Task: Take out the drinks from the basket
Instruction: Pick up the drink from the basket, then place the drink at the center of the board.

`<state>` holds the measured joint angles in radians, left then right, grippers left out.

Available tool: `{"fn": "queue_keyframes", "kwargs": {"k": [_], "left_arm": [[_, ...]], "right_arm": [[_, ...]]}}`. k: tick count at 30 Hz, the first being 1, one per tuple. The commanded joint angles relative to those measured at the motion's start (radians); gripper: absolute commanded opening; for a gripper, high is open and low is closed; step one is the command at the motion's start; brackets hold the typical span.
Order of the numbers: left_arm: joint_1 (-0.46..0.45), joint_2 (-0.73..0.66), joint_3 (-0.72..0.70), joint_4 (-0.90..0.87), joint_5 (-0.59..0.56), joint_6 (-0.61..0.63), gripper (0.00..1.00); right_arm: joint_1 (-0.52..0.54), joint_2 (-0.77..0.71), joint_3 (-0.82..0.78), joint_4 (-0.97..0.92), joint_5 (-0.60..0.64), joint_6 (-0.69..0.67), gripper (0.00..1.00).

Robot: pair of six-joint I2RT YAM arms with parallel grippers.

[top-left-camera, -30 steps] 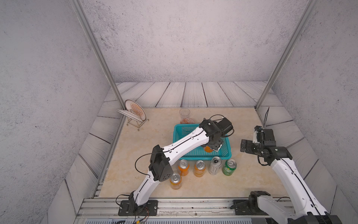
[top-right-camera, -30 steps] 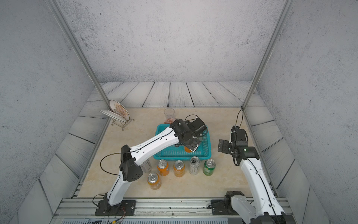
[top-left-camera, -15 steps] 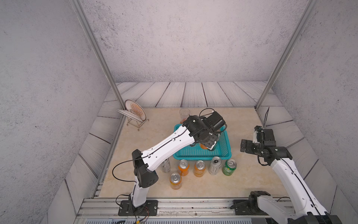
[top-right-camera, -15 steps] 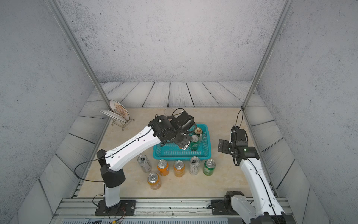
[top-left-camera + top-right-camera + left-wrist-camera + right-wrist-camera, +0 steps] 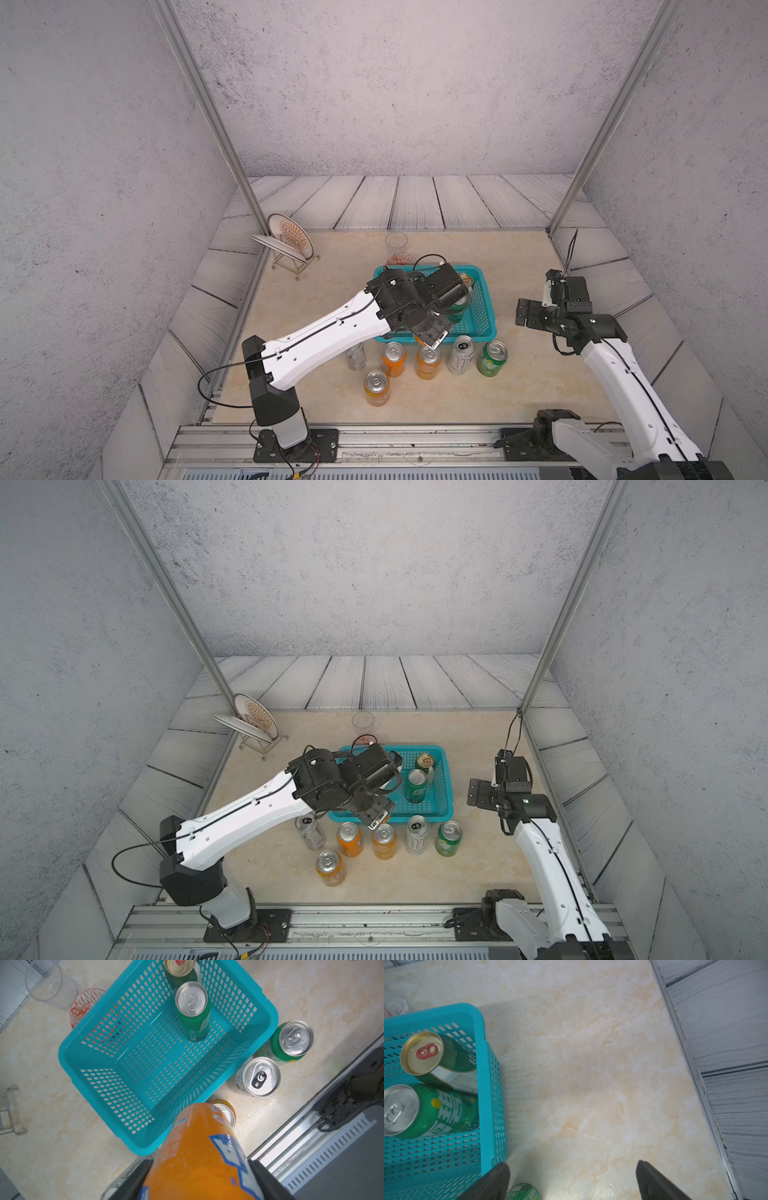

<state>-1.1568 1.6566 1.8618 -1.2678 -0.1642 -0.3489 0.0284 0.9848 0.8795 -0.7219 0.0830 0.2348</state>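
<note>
Left wrist view: shows the left gripper clamped on an orange can, a black finger pressed to each side of it. Holds that can in the air over the near corner of the teal basket. Shows, just beneath the held can, the silver top of another orange can on the table, outside the basket wall. Shows, farther out from the gripper, a green can and a gold-topped can close together inside the basket, by its far wall. Shows, off to one side of the gripper, a silver can and a second green can on the table, beside the basket.

Right wrist view: shows the right gripper with fingers spread wide and only bare table between them. Puts the basket's corner just beside one finger, the same two cans inside it, and the second green can right at that fingertip.

Both top views: show the left gripper over the basket's near rim, the held can nearly hidden under the black wrist. Show, in a row on the table just below that gripper, a third orange can and a second silver can beside the arm, and a fourth orange can nearer the arm's base. Place the right gripper apart from the basket, off its side wall.
</note>
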Motion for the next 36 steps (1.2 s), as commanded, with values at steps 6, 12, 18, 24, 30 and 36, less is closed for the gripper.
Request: {"fn": "queue_keyframes", "kwargs": {"k": [6,12,18,24,30,36], "left_arm": [[-0.053,-0.109,-0.127,0.063,-0.029,-0.060,0.72],[-0.083,-0.144,-0.214,0.078,-0.012,-0.092,0.72],[-0.106,-0.177,-0.292,0.098,-0.002,-0.129,0.72],[-0.134,-0.193,-0.360,0.147,0.009,-0.136,0.72],[-0.151,-0.195,-0.432,0.183,-0.012,-0.155,0.71],[-0.164,-0.204,-0.516,0.252,-0.014,-0.190,0.72]], "right_arm": [[-0.004,0.009,-0.002,-0.004,-0.005,0.003,0.99],[-0.005,0.007,-0.002,-0.005,-0.003,0.003,0.99],[-0.006,0.007,-0.002,-0.005,-0.003,0.003,1.00],[-0.006,0.006,-0.002,-0.006,-0.004,0.002,0.99],[-0.007,0.008,-0.001,-0.008,-0.006,0.001,0.99],[-0.005,0.008,0.001,-0.007,-0.009,0.000,0.99]]}}
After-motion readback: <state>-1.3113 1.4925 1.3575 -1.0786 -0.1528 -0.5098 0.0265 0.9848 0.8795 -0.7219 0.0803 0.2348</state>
